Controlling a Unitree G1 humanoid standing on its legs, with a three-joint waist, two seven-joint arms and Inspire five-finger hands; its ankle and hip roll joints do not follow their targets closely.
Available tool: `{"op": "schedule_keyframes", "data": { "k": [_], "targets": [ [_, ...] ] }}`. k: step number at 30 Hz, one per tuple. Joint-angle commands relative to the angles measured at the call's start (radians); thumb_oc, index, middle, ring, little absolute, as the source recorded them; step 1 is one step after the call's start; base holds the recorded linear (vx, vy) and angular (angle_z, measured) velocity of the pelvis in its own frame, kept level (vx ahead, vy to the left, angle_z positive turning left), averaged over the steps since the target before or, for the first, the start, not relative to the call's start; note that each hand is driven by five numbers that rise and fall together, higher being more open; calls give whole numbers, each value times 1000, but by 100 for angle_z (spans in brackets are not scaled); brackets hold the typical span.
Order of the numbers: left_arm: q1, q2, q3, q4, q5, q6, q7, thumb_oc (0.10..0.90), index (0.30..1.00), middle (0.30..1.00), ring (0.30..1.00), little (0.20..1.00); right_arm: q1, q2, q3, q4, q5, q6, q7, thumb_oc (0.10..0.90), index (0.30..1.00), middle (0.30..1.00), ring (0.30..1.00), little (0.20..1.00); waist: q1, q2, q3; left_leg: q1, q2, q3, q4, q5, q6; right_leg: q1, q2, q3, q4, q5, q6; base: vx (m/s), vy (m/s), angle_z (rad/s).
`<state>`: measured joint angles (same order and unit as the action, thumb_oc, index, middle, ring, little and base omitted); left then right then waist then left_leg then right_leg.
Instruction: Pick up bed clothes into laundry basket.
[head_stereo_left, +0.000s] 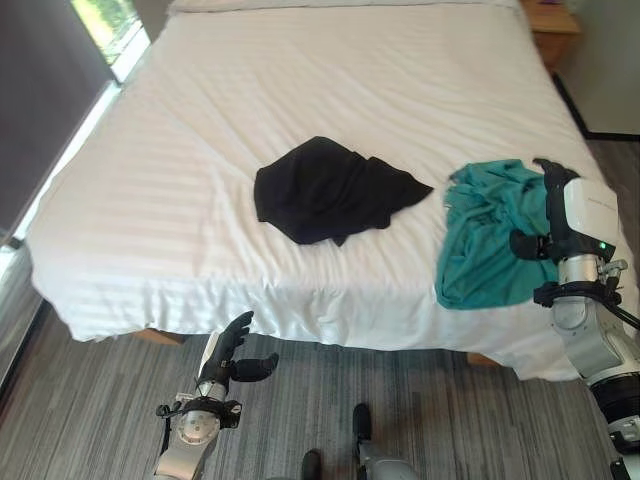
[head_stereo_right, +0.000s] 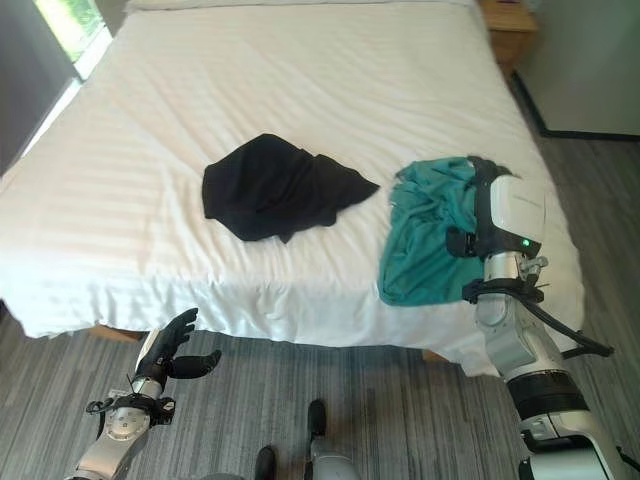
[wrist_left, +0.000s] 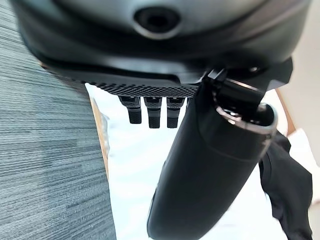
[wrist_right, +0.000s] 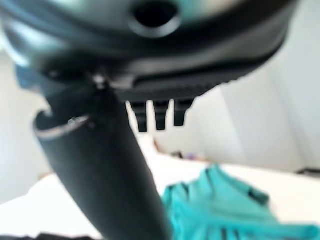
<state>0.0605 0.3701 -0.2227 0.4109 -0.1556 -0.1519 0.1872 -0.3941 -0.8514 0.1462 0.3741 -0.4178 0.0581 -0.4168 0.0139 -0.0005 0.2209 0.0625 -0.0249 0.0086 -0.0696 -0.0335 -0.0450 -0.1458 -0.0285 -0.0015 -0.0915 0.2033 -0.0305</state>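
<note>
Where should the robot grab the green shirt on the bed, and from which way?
Probably best at the bunched, wrinkled top of the teal shirt, coming down from above with the right hand, which hovers open right over that end. The folds there stand up and give fingers something to pinch. The lower part lies flat near the edge of the bed.

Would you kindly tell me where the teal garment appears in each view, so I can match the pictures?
Left eye view: teal garment at right, on the bed's near edge, beside the right hand.
Right eye view: right of centre.
Left wrist view: not seen; the black garment is.
Right wrist view: low, past the thumb.
Shared landmark: the white bed.
</note>
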Motion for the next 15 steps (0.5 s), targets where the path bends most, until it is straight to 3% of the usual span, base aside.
{"op": "schedule_keyframes", "data": {
  "k": [1, 3, 5, 9, 10, 11, 12, 15],
  "targets": [
    [-41, 57, 14, -116, -41, -102, 8, 800, 900, 900, 900, 900, -178, -93, 23, 100, 43, -6, -59, 800, 900, 900, 900, 900, 20, -15, 5, -177, 64, -40, 241, 17, -87, 49, -54, 9, 39, -182, 125, 34, -276, 7],
    [-35, 47, 11, -92, -59, -91, 4, 800, 900, 900, 900, 900, -219, -69, 85, 256, 114, -15, -43, 800, 900, 900, 900, 900, 33, 0, 4, -227, 50, -58, 167, 41, -72, 51, -51, 6, 29, -192, 131, 86, -130, 32],
    [-17, 34, 11, -62, -67, -93, 0, 800, 900, 900, 900, 900, -227, -26, 147, 377, 139, -28, -18, 800, 900, 900, 900, 900, 45, 38, -4, -212, 55, -46, 30, 84, -69, 56, -28, 5, 23, -209, 134, 154, 0, 63],
    [-12, 12, 8, 13, -80, -77, -23, 800, 900, 900, 900, 900, -186, 76, 163, 612, 208, -19, 33, 800, 900, 900, 900, 900, 38, 72, -16, -186, 50, -46, -18, 110, -65, 50, -16, -13, 19, -207, 124, 85, 19, 0],
    [-14, 8, 6, 37, -86, -77, -31, 800, 900, 900, 900, 900, -187, 100, 160, 678, 239, -21, 54, 574, 561, 561, 561, 561, 39, 77, -20, -184, 47, -42, -18, 108, -65, 49, -17, -15, 18, -207, 123, 99, 5, -30],
    [-15, 10, 6, 51, -85, -77, -38, 800, 900, 900, 900, 900, -189, 123, 158, 735, 264, -18, 65, 427, 340, 340, 340, 340, 43, 82, -24, -179, 47, -40, -18, 105, -65, 50, -18, -16, 16, -206, 124, 99, 3, -22],
    [-16, 14, 7, 65, -82, -75, -41, 800, 900, 900, 900, 900, -194, 136, 160, 785, 272, -16, 74, 400, 300, 300, 300, 300, 46, 86, -26, -175, 47, -38, -18, 105, -67, 52, -18, -16, 14, -207, 124, 93, 2, 7],
    [-31, 17, 34, 173, -94, -70, -30, 800, 900, 900, 900, 900, -200, 123, 142, 821, 300, -22, 85, 400, 300, 300, 300, 300, 47, 91, -30, -170, 43, -36, -18, 108, -72, 60, -28, -19, 9, -205, 128, 64, 10, 13]
  ]
}}
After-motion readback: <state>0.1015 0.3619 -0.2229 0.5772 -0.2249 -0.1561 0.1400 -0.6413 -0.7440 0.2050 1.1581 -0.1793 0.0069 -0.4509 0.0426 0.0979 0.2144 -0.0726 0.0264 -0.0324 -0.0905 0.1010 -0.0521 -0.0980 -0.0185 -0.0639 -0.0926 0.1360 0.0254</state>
